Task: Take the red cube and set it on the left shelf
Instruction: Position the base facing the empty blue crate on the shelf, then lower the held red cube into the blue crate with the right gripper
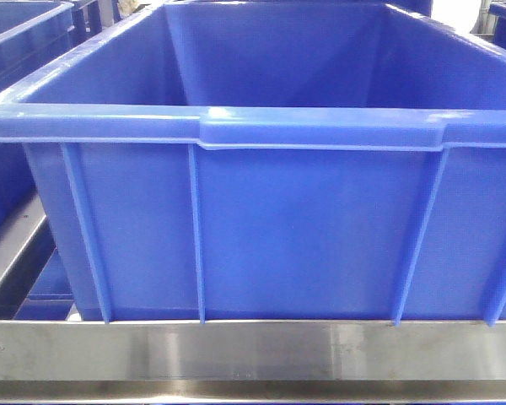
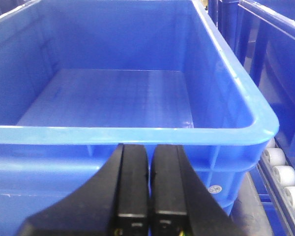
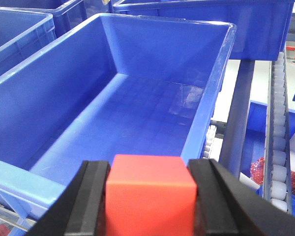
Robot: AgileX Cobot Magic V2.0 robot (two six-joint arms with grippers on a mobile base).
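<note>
The red cube (image 3: 150,194) sits between my right gripper's black fingers; the right gripper (image 3: 150,169) is shut on it and holds it above the near rim of an empty blue ribbed crate (image 3: 137,113). My left gripper (image 2: 150,150) is shut and empty, its fingers just below the near rim of a blue crate (image 2: 118,98). The left shelf shows in the front view as a brushed-steel front rail (image 1: 253,350) under a large blue crate (image 1: 261,228). Neither gripper shows in the front view.
More blue crates stand at the left (image 1: 8,51) and behind (image 3: 201,19). White roller tracks (image 3: 280,147) and a steel upright (image 3: 238,108) run along the right of the crate. A red mesh item (image 3: 258,169) lies lower right. Rollers (image 2: 285,182) run to the right of the left wrist's crate.
</note>
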